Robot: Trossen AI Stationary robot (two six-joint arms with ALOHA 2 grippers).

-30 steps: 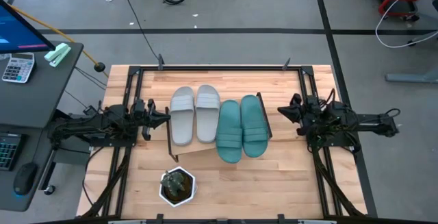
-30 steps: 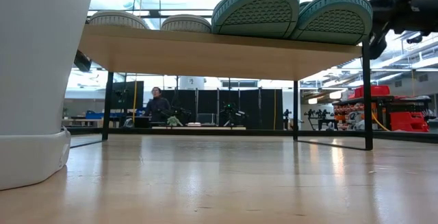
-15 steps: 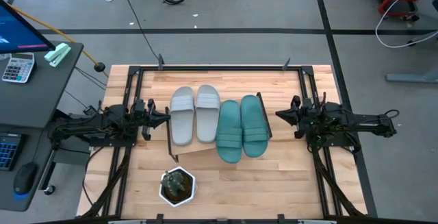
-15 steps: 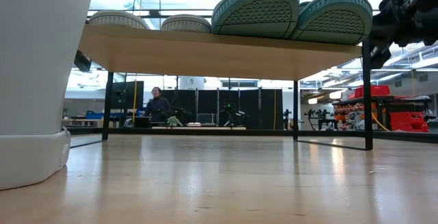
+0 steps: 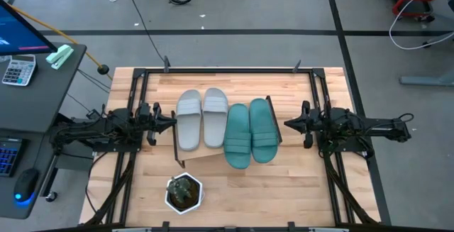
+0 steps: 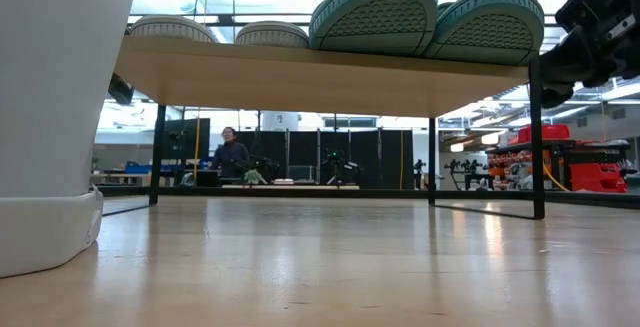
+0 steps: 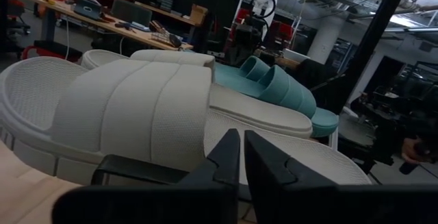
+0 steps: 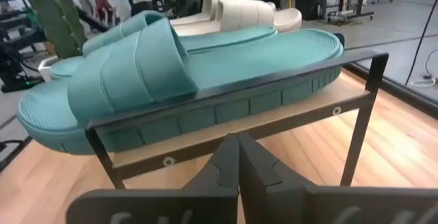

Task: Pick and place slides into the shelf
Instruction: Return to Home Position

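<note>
Two light grey slides and two teal slides lie side by side, soles down, on the shelf, a light wooden board on thin black legs. The teal toes overhang its near edge. My left gripper hovers shut just off the shelf's left end, facing the grey slide. My right gripper hovers shut just off the right end, facing the teal slide. Neither touches anything.
A small potted plant in a white pot stands near the table's near edge, left of centre, and fills the left of the low view. A black frame rail runs around the tabletop. Bare wood lies under and in front of the shelf.
My right gripper has drifted a little toward the table's near edge and slightly closer to the shelf's right end, staying shut. The left arm and all the slides have kept still.
</note>
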